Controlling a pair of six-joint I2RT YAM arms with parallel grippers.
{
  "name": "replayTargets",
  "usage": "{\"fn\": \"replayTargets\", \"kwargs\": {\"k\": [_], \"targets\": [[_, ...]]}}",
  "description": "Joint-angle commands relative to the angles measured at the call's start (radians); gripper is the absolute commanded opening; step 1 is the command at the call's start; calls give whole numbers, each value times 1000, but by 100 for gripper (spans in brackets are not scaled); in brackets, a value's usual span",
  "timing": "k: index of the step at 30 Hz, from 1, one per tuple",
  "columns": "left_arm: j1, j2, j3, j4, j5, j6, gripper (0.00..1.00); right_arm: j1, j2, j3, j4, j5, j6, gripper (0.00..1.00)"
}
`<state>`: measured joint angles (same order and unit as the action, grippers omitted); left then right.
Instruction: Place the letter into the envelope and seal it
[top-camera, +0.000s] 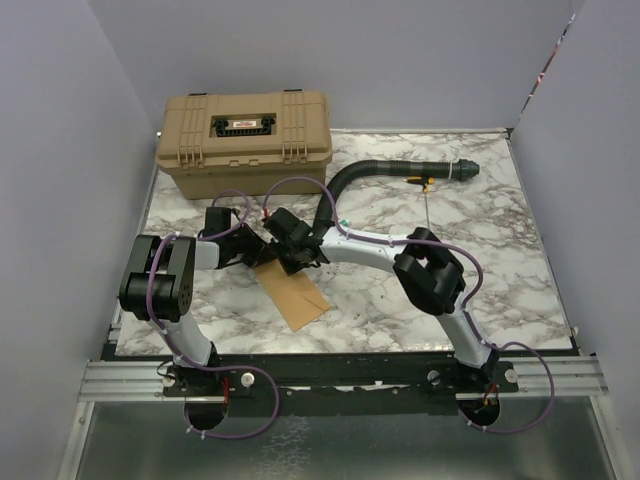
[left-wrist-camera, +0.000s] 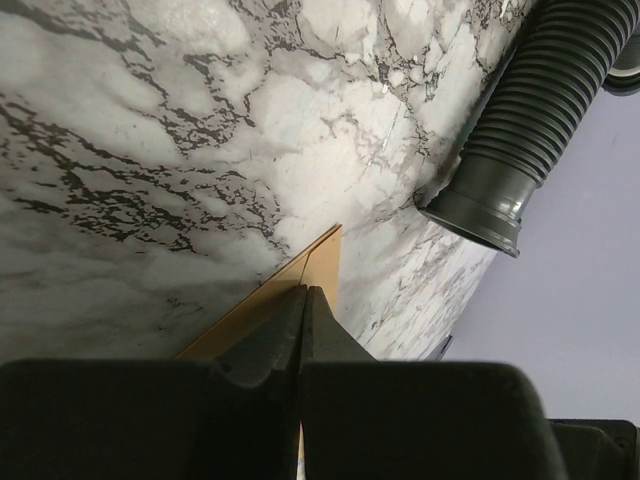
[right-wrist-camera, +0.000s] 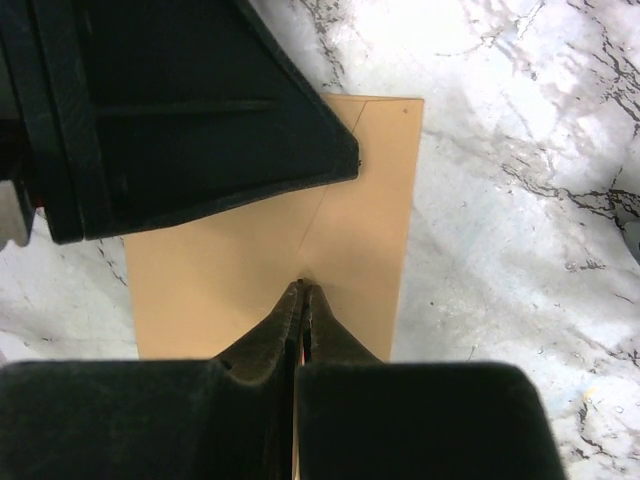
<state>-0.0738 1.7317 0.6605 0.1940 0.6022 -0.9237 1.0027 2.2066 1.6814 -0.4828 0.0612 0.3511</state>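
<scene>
The right jaws are pressed fully together. Their tips are down on the face of the envelope (right-wrist-camera: 350, 230), right where a slanted flap crease ends. Whether any paper is caught between them I cannot tell.

The left jaws are shut just as tight. The envelope's edge runs under their tips and shows a little past them, and a pinch cannot be made out there either. Seen from the right wrist, the left jaws come in from the upper left. Their tip is on the envelope just ahead of the right jaws, close to them but apart.

The envelope lies on the marble worktop (top-camera: 480, 250). From above it sits at a slant, and its near end reaches out from under both jaws toward the arm bases.

Ahead and to the right of the left jaws, a ribbed black hose (left-wrist-camera: 530, 110) lies on the worktop. Its collared end points toward the jaws, apart from the envelope. Near the hose's other end lies a small yellow-and-black tool (top-camera: 425, 183).

Beyond both jaws, by the back wall, stands a tan toolbox (top-camera: 245, 140) with its lid closed, well apart from the envelope.
</scene>
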Motion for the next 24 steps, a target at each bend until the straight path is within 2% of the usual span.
{"fn": "replayTargets", "kwargs": {"k": [1, 11, 24], "targets": [[-3, 70, -33, -116, -138, 45, 0, 43, 23, -68, -115, -55, -58, 1], [1, 75, -28, -126, -142, 47, 0, 86, 18, -118, -137, -41, -115, 1], [9, 82, -25, -126, -131, 50, 0, 86, -41, -222, -121, -55, -58, 1]]}}
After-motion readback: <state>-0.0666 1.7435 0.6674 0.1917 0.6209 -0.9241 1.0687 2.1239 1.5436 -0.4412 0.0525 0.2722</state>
